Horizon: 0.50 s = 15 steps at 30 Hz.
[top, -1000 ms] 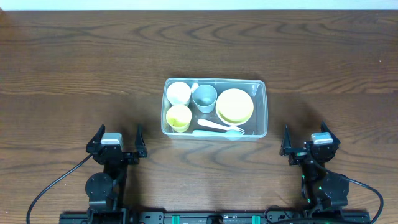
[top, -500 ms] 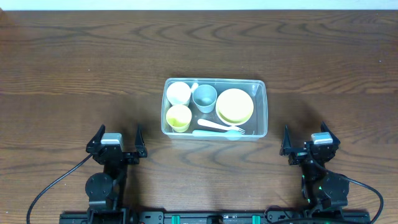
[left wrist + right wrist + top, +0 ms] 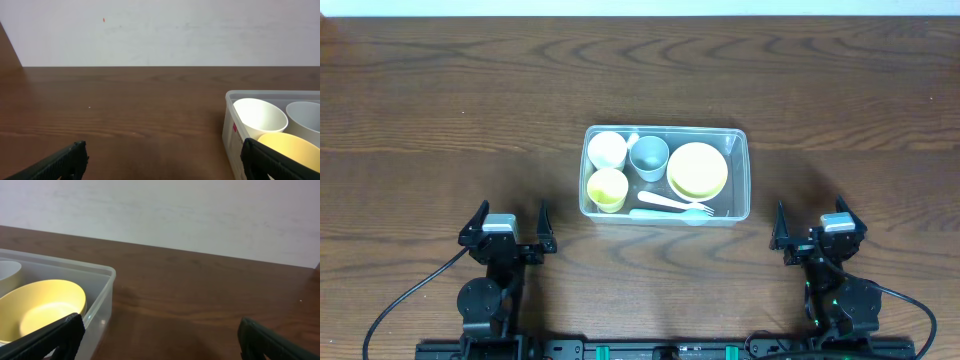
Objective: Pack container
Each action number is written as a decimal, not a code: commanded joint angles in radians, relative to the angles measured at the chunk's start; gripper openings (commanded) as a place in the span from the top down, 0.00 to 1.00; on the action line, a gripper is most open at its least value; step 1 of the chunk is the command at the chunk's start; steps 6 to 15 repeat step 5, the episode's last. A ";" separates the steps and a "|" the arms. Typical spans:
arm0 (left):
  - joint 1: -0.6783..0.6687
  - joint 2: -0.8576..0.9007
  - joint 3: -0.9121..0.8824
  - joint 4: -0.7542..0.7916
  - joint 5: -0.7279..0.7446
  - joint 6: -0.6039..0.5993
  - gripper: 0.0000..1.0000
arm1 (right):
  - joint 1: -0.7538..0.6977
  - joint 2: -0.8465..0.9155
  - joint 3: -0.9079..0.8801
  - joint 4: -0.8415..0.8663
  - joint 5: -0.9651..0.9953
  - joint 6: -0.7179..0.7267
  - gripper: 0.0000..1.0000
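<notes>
The clear container (image 3: 739, 137) sits mid-table. It holds a white cup (image 3: 606, 149), a grey-blue cup (image 3: 649, 155), a yellow cup (image 3: 607, 187), a yellow bowl (image 3: 697, 169), and a white fork (image 3: 658, 200) and a pale spoon (image 3: 672, 213) along its near side. My left gripper (image 3: 508, 227) is open and empty near the table's front left edge. My right gripper (image 3: 819, 229) is open and empty at the front right. The left wrist view shows the container (image 3: 229, 125) with the white cup (image 3: 260, 117) to my right. The right wrist view shows the container (image 3: 102, 297) and the yellow bowl (image 3: 42, 305) to my left.
Dark wood table (image 3: 440, 120) all round the container. A pale wall (image 3: 160, 30) stands beyond the far edge. Black cables run from both arm bases at the front edge.
</notes>
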 commanded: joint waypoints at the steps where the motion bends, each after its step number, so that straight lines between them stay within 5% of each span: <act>1: 0.006 -0.004 -0.011 -0.043 0.008 -0.008 0.02 | -0.011 -0.006 -0.002 -0.003 -0.003 -0.011 0.01; 15: 0.006 -0.004 -0.011 -0.043 0.008 -0.008 0.02 | -0.011 -0.006 -0.002 -0.003 -0.003 -0.011 0.01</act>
